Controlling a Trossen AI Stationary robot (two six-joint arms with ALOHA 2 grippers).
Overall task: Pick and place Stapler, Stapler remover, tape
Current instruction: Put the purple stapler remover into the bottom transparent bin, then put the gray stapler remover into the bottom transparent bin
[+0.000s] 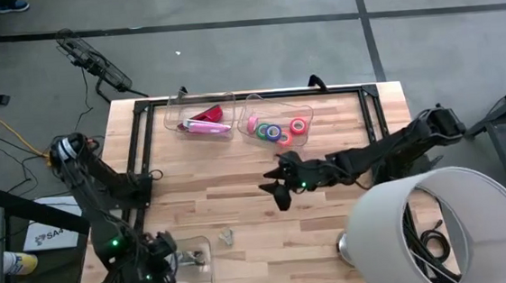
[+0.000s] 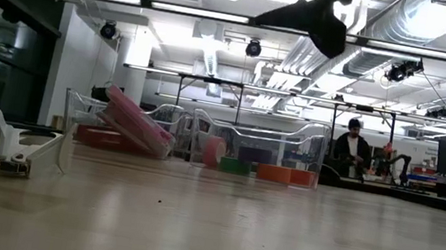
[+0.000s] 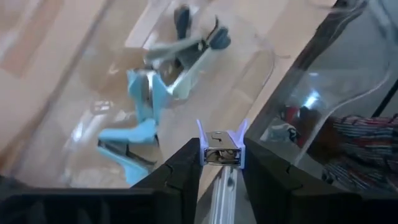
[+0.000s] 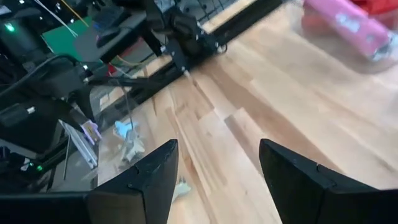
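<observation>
The left wrist view alone shows the left gripper (image 3: pixel 221 163) clamped on a pale lilac staple remover (image 3: pixel 221 148) above a clear tray (image 3: pixel 261 65) holding two more removers (image 3: pixel 163 74). From overhead, one remover (image 1: pixel 226 238) lies loose on the table (image 1: pixel 240 206). The right gripper (image 1: pixel 277 187) hangs open mid-table, well apart from the tape rolls (image 1: pixel 275 131) and pink stapler (image 1: pixel 206 124) in the far bins.
</observation>
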